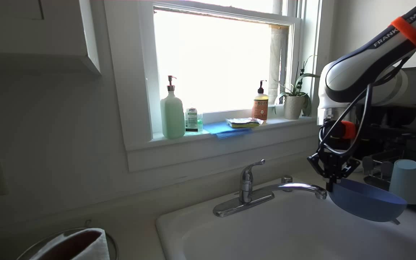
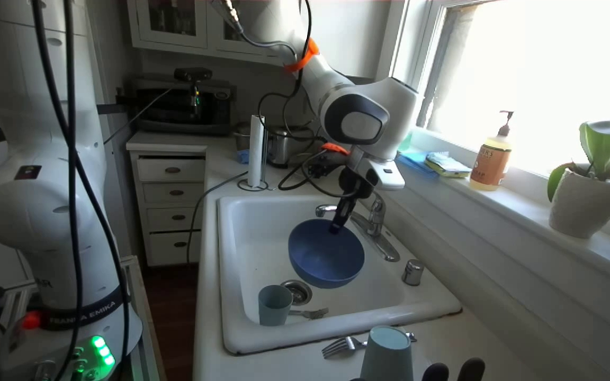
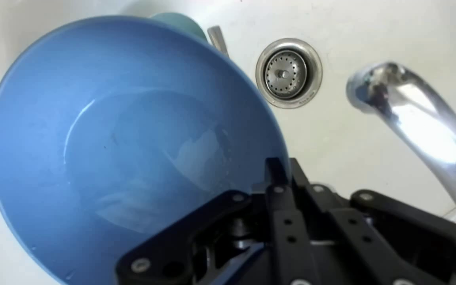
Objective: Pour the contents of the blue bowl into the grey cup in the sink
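Observation:
My gripper [image 1: 330,185] is shut on the near rim of the blue bowl [image 1: 367,203], one finger inside and one outside, as the wrist view [image 3: 287,168] shows. The bowl [image 2: 326,256] hangs above the white sink [image 2: 260,227], its far side a little lower. Its inside [image 3: 133,130] is glossy with pale reflections and a few drops; I cannot tell how much clear liquid it holds. The grey cup [image 2: 275,306] stands upright in the sink's corner, beside the drain. In the wrist view the bowl mostly covers this cup [image 3: 178,21].
The chrome faucet [image 3: 418,114] reaches over the sink close to the gripper and bowl. A fork [image 2: 313,314] lies in the sink by the drain [image 2: 297,292]. Another pale cup [image 2: 388,352] stands upside down on the counter beside another fork [image 2: 344,345]. Bottles [image 1: 172,115] line the windowsill.

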`<state>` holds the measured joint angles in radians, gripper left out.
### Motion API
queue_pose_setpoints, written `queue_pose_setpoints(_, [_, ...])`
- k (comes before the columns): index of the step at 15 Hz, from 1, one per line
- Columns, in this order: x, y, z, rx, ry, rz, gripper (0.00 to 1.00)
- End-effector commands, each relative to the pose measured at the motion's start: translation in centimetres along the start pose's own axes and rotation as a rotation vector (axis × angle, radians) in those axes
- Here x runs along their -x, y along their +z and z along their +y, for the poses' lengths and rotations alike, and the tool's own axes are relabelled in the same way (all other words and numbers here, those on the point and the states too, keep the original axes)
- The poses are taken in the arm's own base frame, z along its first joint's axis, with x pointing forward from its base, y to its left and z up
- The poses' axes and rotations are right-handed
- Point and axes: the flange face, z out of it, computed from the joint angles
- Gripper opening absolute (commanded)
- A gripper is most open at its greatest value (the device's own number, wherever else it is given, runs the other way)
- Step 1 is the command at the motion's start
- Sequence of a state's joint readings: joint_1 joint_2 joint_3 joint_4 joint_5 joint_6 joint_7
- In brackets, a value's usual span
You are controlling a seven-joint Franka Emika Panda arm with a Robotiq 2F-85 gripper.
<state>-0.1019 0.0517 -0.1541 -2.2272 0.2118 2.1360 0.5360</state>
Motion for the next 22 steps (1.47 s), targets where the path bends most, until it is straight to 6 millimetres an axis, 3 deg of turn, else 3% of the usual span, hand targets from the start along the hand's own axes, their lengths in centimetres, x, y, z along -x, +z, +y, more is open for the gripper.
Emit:
queue_pose_setpoints(1, [3.1,-0.3,1.4,-0.003,0.020,-0.034,0.01])
queue_pose_setpoints(3, [4.1,0.6,1.8,0.021,-0.008,-0.047,0.01])
queue_pose_setpoints(4, [2.3,0.6,1.1,0.015,0.000,-0.040,0.01])
queue_pose_setpoints(5, [2.6,0.8,1.2,0.019,-0.002,-0.044,0.04])
queue_pose_setpoints(9, [2.4,0.9,1.1,0.021,-0.001,-0.045,0.01])
queue_pose_setpoints(17, [8.0,3.5,-0.2,0.052,-0.026,-0.086,0.01])
queue_pose_setpoints(22, [10.2,4.9,-0.1,0.022,0.008,-0.117,0.01])
